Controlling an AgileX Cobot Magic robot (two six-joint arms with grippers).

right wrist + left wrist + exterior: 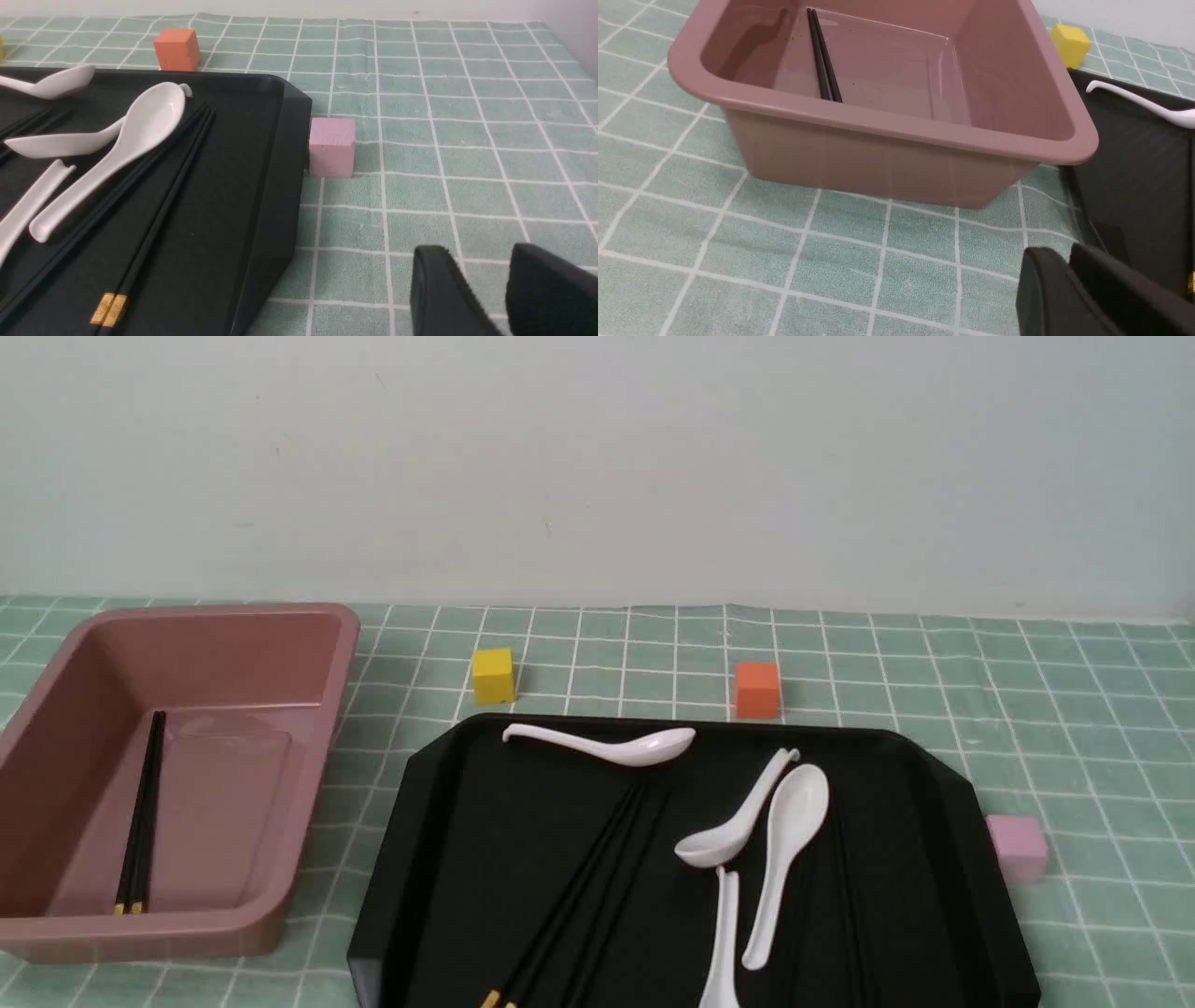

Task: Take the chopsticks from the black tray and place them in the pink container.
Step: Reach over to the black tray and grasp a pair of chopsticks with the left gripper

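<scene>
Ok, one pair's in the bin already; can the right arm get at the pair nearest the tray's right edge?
Probably yes: that pair lies uncovered, a spoon only alongside its far half, its near end bare. The right gripper hangs open just off the tray, nothing between.

The table (1074, 709) is covered with a pale green cloth (597, 644) that has a white grid, and it reaches back to a plain wall. On the cloth, at the left, stands the pink container (347, 644). Just beside it, toward the middle and right, lies the black tray (485, 821), flat on the cloth. Three small cubes also stand on the cloth. The yellow cube (493, 675) and the orange cube (756, 689) are just behind the far edge of the tray, well apart from each other. The pink cube (1017, 847) is just beside the right corner of the tray; whether it touches is not clear.
</scene>
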